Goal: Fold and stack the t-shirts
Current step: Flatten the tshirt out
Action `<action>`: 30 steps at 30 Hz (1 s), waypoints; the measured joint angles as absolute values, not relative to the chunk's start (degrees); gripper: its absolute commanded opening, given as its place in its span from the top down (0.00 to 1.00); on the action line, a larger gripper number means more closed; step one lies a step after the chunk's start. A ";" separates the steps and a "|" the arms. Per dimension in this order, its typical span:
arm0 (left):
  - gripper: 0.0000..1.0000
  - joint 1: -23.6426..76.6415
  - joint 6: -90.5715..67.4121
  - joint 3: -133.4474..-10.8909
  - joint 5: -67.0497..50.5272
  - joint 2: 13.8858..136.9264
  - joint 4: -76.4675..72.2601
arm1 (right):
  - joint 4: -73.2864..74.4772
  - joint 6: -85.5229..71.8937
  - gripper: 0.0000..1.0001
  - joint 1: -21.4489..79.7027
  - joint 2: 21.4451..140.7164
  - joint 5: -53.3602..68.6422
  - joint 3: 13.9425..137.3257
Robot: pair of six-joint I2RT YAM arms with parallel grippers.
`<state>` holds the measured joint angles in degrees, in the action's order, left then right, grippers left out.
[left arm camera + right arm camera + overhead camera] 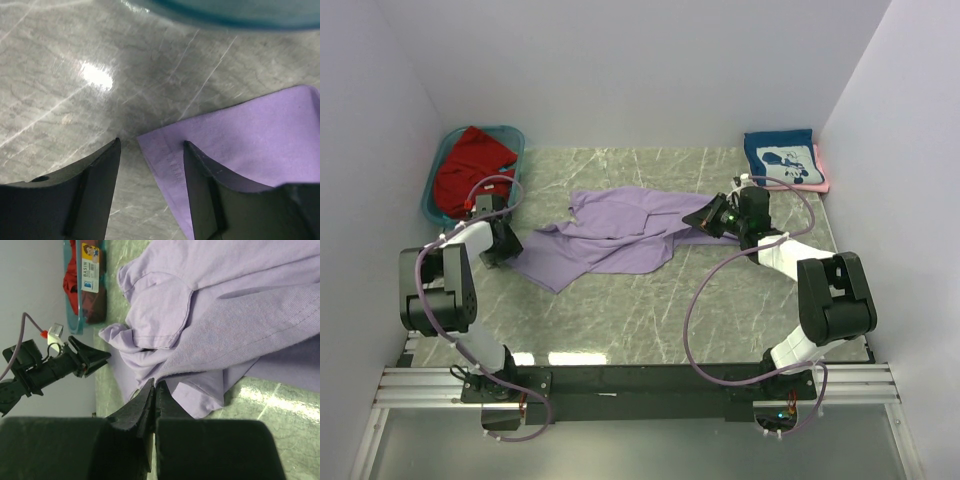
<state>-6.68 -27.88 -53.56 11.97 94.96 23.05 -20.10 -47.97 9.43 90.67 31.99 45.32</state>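
Note:
A lavender t-shirt [620, 235] lies crumpled in the middle of the marble table. My left gripper [507, 247] is at its left corner. It is open [151, 145], with the shirt's hemmed corner [170, 160] lying on the table between the two fingers. My right gripper [705, 218] is at the shirt's right side, shut [156, 385] with a fold of the lavender cloth [210, 340] pinched at its tips. A red t-shirt [470, 168] sits in the teal tub. A folded navy t-shirt [780, 158] with a white graphic rests on a pink one [822, 170] at the back right.
The teal tub [515, 135] stands at the back left, just beyond my left gripper, and its rim [240, 12] shows in the left wrist view. White walls close in the table [650, 310] on three sides. The arm bases sit on the near rail.

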 measured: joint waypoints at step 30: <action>0.99 -7.75 -34.48 -78.22 8.60 88.38 39.97 | 6.07 -35.48 1.00 4.71 81.28 16.88 62.72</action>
<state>-7.75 -34.48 -78.22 8.60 88.38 39.97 6.07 -35.48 4.71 81.28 16.88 62.72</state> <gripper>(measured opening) 0.026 0.017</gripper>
